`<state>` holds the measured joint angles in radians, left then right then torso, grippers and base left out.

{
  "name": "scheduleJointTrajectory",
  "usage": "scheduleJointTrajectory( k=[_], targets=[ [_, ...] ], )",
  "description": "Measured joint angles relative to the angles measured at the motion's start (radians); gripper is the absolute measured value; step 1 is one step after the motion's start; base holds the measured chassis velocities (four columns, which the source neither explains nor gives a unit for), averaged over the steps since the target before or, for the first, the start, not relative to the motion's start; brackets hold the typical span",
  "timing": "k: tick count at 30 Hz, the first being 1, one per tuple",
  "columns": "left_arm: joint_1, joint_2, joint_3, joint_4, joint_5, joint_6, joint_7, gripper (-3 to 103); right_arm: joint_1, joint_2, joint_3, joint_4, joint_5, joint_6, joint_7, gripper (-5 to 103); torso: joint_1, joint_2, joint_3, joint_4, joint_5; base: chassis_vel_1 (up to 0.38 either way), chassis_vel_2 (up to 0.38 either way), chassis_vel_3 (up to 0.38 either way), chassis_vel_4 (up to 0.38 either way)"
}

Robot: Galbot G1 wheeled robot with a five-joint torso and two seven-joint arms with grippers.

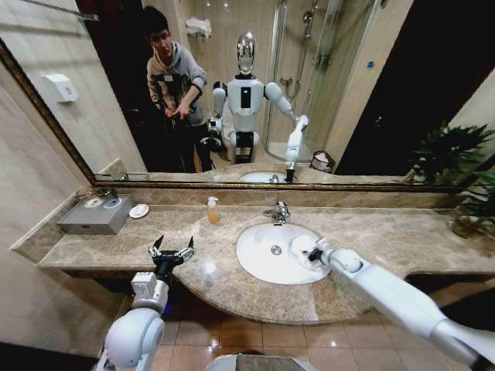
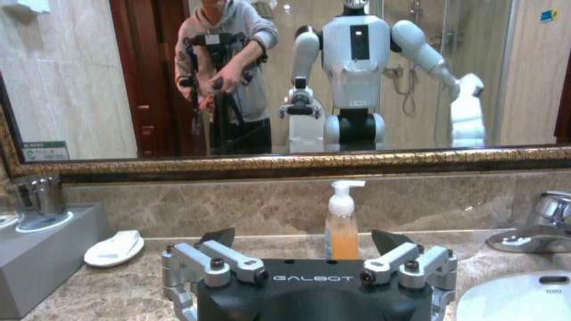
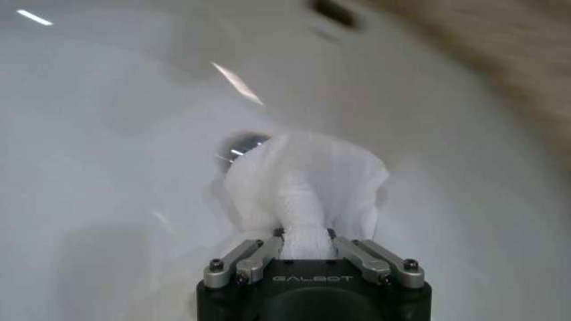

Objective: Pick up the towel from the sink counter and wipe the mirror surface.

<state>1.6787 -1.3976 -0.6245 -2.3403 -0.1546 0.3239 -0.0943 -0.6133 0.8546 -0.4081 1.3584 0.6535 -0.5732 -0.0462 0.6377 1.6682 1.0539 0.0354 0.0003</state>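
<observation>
Right pincer (image 3: 303, 235) clamped on small white cloth towel (image 3: 308, 180), held over oval white basin (image 1: 259, 263) in speckled brown marble bench (image 1: 387, 236), left pincer (image 1: 172, 250) fingers apart above bench front edge, near orange soap bottle (image 2: 341, 227)

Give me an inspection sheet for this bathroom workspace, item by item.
Surface: sink counter, speckled brown marble with a curved front, holding a white basin and a chrome tap.
Job's things: towel bunched in the right gripper over the basin; mirror on the wall behind the counter.
Clutter: soap dispenser, soap dish, grey tray, plant.
Grippers: right gripper shut on the towel; left gripper open above the counter's front, holding nothing.
Cables: nothing seen.
Surroundings: tiled walls; the mirror reflects the robot, a person and a shower.
</observation>
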Motion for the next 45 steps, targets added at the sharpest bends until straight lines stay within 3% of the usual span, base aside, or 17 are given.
scheduleJointTrajectory(
  k=[4,10,20,25,29,32,34,37,40,45],
  targets=[
    [0.0,0.0,0.0,0.0,0.0,0.0,0.0,100,0.049,0.09,-0.075,0.037,0.147,-0.063,0.056,13,0.0,0.0,0.0,0.0011,-0.0005,0.0,0.0,0.0,0.0],
    [0.0,0.0,0.0,0.0,0.0,0.0,0.0,100,0.083,0.115,-0.096,-0.006,0.19,-0.08,0.068,13,0.0,0.0,0.0,0.0008,-0.0001,0.0,0.0,0.0,0.0],
    [0.0,0.0,0.0,0.0,0.0,0.0,0.0,100,0.044,-0.111,0.003,-0.019,0.107,-0.072,0.013,13,0.0,0.0,0.0,0.0003,-0.0002,0.0,0.0,0.0,0.0],
    [0.0,0.0,0.0,0.0,0.0,0.0,0.0,100,0.029,-0.133,0.02,-0.018,0.048,-0.05,-0.009,13,-0.001,0.0,0.0,0.0008,-0.0003,0.0,0.0,0.0,0.0],
    [0.0,0.0,0.0,0.0,0.0,0.0,0.0,100,0.02,-0.096,0.011,-0.014,0.036,-0.052,-0.004,13,0.0,0.0,0.0,-0.0003,-0.0019,0.0,0.0,0.0,0.0],
    [0.0,0.0,0.0,0.0,0.0,0.0,0.0,100,0.026,0.018,-0.025,-0.01,0.048,-0.066,0.026,13,0.0,0.0,0.0,-0.0001,-0.0003,0.0,0.0,0.0,0.0],
    [0.0,0.0,0.0,0.0,0.0,0.0,0.0,100,0.031,0.037,-0.032,-0.011,0.053,-0.068,0.031,13,0.0,0.0,0.0,0.0003,0.0001,0.0,0.0,0.0,0.0],
    [0.0,0.0,0.0,0.0,0.0,0.0,0.0,100,0.084,0.159,-0.084,-0.015,0.132,-0.069,0.081,13,0.0,0.0,0.0,0.0012,-0.0003,0.0,0.0,0.0,0.0],
    [0.0,0.0,0.0,0.0,0.0,0.0,0.0,100,0.12,0.221,-0.098,-0.036,0.175,-0.055,0.097,13,0.0,0.0,0.0,0.0013,-0.0008,0.0,0.0,0.0,0.0],
    [0.0,0.0,0.0,0.0,0.0,0.0,0.0,100,0.146,0.262,-0.1,-0.085,0.157,-0.042,0.104,13,0.0,0.0,0.0,0.0007,-0.0004,0.0,0.0,0.0,0.0]
  ],
)
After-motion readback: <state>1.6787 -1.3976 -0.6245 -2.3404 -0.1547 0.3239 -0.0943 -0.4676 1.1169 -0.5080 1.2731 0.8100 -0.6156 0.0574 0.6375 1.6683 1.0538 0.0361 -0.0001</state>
